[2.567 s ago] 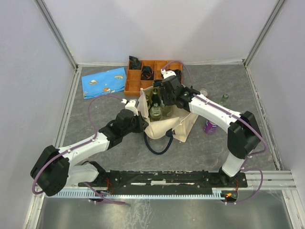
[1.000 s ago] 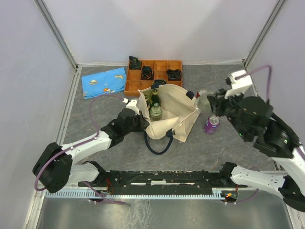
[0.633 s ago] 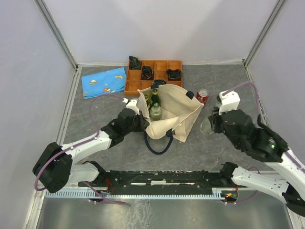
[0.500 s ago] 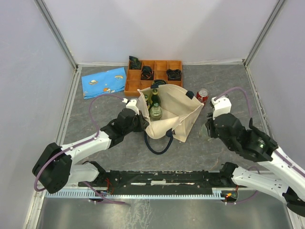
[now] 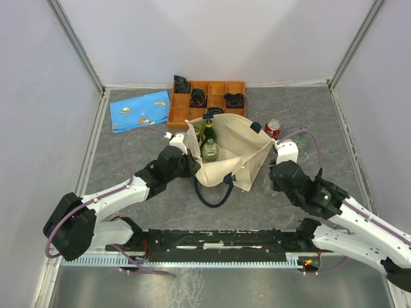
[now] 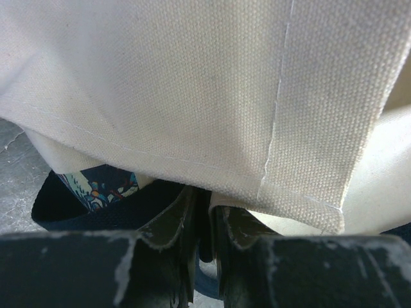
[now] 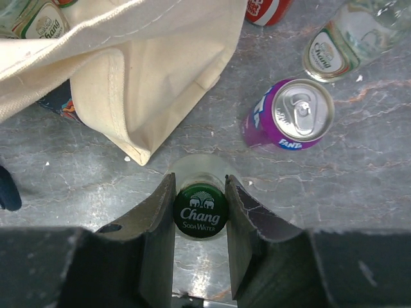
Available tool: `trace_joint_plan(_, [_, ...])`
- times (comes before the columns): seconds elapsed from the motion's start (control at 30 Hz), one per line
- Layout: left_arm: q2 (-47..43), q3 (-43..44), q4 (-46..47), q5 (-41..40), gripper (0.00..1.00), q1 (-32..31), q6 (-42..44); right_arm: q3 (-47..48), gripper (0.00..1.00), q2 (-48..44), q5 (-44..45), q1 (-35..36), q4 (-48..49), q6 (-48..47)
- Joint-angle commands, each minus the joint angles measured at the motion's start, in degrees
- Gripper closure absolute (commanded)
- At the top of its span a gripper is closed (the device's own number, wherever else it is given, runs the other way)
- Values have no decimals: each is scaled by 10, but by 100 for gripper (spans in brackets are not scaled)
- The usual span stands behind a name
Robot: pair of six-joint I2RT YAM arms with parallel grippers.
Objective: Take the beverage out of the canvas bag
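Observation:
The cream canvas bag stands open mid-table with navy handles. Two green bottles stand inside it. My left gripper is shut on the bag's left rim; in the left wrist view its jaws pinch the canvas. My right gripper is right of the bag's front corner. In the right wrist view it is shut on the neck of a clear glass bottle with a green Chang cap, upright, at or just above the table.
A purple Fanta can, a clear bottle standing upright and a red can are right of the bag. An orange compartment tray and a blue patterned pouch lie at the back.
My right arm lifted the clear bottle out of the bag, swung right, then came down to the table by the bag's front right corner. My left gripper kept hold of the rim.

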Motion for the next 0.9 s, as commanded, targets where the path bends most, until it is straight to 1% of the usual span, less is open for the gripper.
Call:
trace_joint_plan(0.0, [3,-9,-11,-47,80,5,1,-13,100,7,29,1,120,29])
trace_joint_plan(0.23, [0,-11,-10,-48,80,5,1,-43,100,10,68,1,141,49])
trace_joint_plan(0.37, [4,-12,-9,-44,80,5,1,-49,100,10,84,1,134,61])
trace_joint_plan(0.4, [4,-11,-8,-43,80,5,1,-49,97,10,87,1,128,67])
trace_joint_plan(0.43, [4,-12,-8,-43,79,5,0,-49,87,11,88,1,121,74])
trace_joint_plan(0.5, [4,-12,-6,-42,80,5,0,-50,50,10,87,1,107,88])
trace_joint_plan(0.53, [3,-12,-5,-41,79,5,0,-50,34,10,87,1,100,95])
trace_joint_plan(0.57, [3,-13,-5,-42,79,5,2,-50,22,10,88,1,93,102])
trace_joint_plan(0.6, [3,-13,-4,-42,80,5,3,-48,17,10,88,1,86,105])
trace_joint_plan(0.77, [6,-14,-3,-37,79,5,4,-31,10,16,89,1,71,97])
trace_joint_plan(0.87, [6,-14,-1,-34,80,5,4,4,9,25,71,1,65,74])
